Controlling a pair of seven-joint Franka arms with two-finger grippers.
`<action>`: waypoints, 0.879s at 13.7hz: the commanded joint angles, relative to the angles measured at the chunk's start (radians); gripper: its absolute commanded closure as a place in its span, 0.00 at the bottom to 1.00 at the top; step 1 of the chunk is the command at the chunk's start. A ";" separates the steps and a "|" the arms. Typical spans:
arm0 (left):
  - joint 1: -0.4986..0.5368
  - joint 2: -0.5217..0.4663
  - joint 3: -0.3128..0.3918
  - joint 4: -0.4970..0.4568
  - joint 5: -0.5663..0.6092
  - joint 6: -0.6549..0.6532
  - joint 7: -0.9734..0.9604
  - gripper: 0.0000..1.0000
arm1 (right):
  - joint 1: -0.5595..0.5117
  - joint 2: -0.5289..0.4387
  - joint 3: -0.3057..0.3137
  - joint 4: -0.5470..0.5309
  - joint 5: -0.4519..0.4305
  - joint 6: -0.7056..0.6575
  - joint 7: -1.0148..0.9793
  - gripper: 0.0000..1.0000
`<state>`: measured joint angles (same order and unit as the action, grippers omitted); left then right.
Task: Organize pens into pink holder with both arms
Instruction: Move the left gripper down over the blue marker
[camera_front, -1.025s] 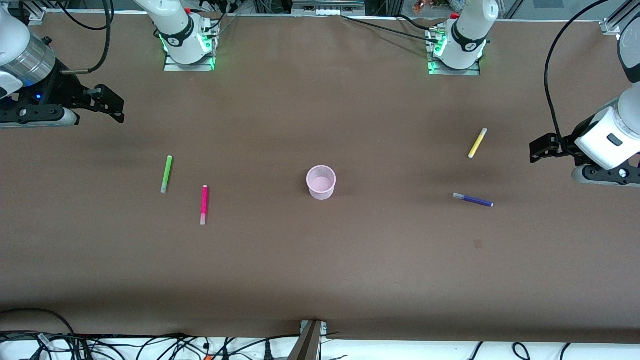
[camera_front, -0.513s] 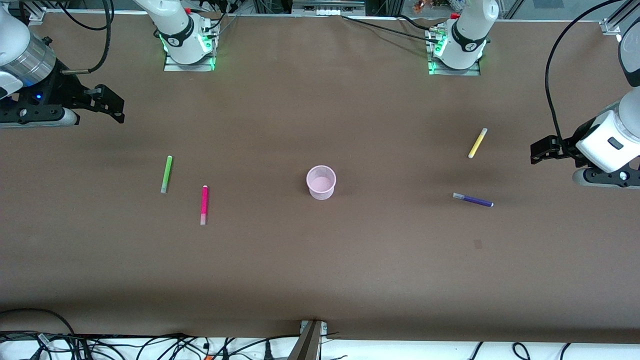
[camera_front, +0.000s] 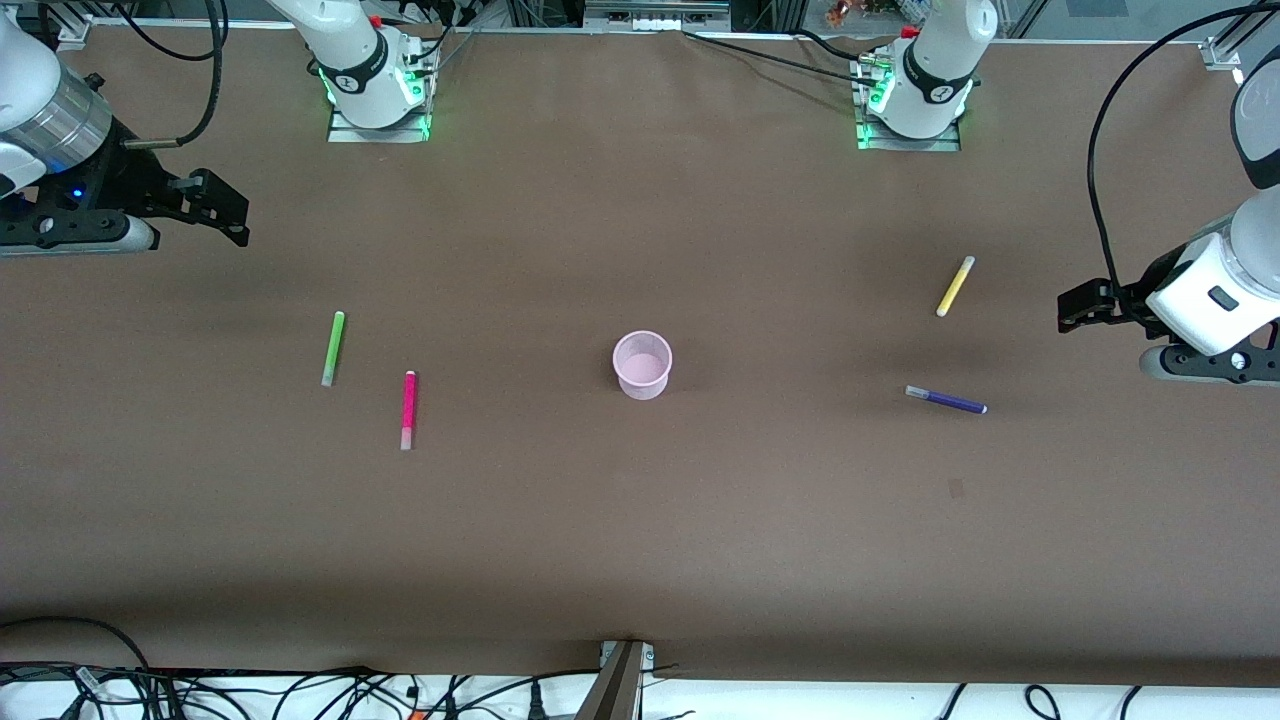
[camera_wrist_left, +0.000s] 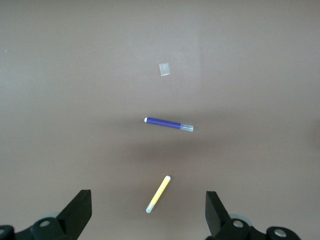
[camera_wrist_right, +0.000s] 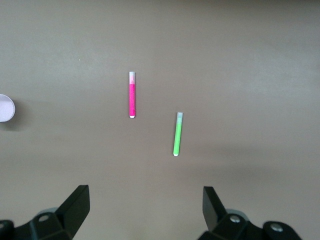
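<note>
The pink holder (camera_front: 642, 364) stands upright mid-table, empty. A green pen (camera_front: 332, 347) and a magenta pen (camera_front: 407, 409) lie flat toward the right arm's end; both show in the right wrist view, green (camera_wrist_right: 177, 133) and magenta (camera_wrist_right: 132, 94), with the holder at the edge (camera_wrist_right: 6, 108). A yellow pen (camera_front: 954, 286) and a dark purple pen (camera_front: 946, 400) lie toward the left arm's end, also in the left wrist view, yellow (camera_wrist_left: 158, 194) and purple (camera_wrist_left: 168, 123). My left gripper (camera_front: 1075, 305) is open, raised, empty (camera_wrist_left: 148, 212). My right gripper (camera_front: 228, 208) is open, raised, empty (camera_wrist_right: 145, 210).
Both arm bases (camera_front: 375, 80) (camera_front: 915, 90) stand along the table's edge farthest from the front camera. A small pale scrap (camera_front: 956, 488) lies on the brown cloth nearer the front camera than the purple pen. Cables run along the nearest edge (camera_front: 300, 695).
My left gripper has barely moved. The right arm, the pens and the holder have not moved.
</note>
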<state>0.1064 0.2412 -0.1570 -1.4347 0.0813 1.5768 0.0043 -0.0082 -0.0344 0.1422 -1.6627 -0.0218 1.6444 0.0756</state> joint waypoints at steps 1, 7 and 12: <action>0.004 0.003 -0.003 0.008 0.008 -0.011 0.002 0.00 | -0.013 0.001 0.014 0.009 -0.006 0.002 0.007 0.00; 0.002 0.047 -0.001 0.004 -0.055 -0.004 -0.168 0.00 | -0.012 0.001 0.016 0.009 -0.007 0.003 0.009 0.00; 0.027 0.113 0.004 -0.003 -0.058 0.046 -0.217 0.00 | -0.010 0.001 0.016 0.009 -0.009 0.005 0.009 0.00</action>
<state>0.1214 0.3265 -0.1529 -1.4401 0.0402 1.5917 -0.1848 -0.0081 -0.0343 0.1444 -1.6625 -0.0218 1.6459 0.0756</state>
